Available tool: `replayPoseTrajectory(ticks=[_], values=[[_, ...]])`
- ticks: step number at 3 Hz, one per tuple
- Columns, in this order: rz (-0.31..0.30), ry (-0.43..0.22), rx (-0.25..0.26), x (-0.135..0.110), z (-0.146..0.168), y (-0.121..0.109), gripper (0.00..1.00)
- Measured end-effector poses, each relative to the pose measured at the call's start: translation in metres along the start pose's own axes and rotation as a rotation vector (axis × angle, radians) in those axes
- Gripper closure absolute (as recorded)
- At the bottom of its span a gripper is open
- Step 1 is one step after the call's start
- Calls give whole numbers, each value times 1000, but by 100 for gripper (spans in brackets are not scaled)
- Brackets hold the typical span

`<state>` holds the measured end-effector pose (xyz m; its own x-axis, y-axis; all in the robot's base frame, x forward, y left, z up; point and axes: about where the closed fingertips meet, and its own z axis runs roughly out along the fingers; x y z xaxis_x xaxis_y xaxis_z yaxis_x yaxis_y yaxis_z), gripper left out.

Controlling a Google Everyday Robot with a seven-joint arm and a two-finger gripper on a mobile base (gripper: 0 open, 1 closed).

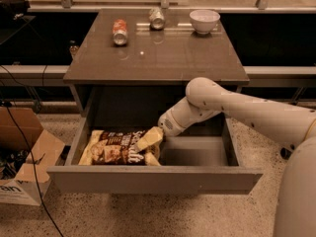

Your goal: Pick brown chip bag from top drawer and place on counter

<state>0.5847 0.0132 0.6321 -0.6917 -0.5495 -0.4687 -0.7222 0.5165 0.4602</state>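
The brown chip bag (116, 147) lies flat in the left half of the open top drawer (153, 178), white lettering up. My gripper (148, 141) reaches down into the drawer from the right and rests on the bag's right end. The arm comes in from the right across the drawer. The counter (163, 53) is the dark glossy top of the cabinet just above and behind the drawer.
On the counter are a red can (120, 32), a silver can (157, 19) and a white bowl (204, 20) along the back. A cardboard box (24, 162) and cables lie on the floor to the left of the drawer.
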Motion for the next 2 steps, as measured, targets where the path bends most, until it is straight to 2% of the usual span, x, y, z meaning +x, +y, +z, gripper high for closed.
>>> replayPoseTrajectory(ticks=[1,2], values=[[-20,12,-22,-3,10,8,42],[-53,7,-9,-6,-2,20,65]])
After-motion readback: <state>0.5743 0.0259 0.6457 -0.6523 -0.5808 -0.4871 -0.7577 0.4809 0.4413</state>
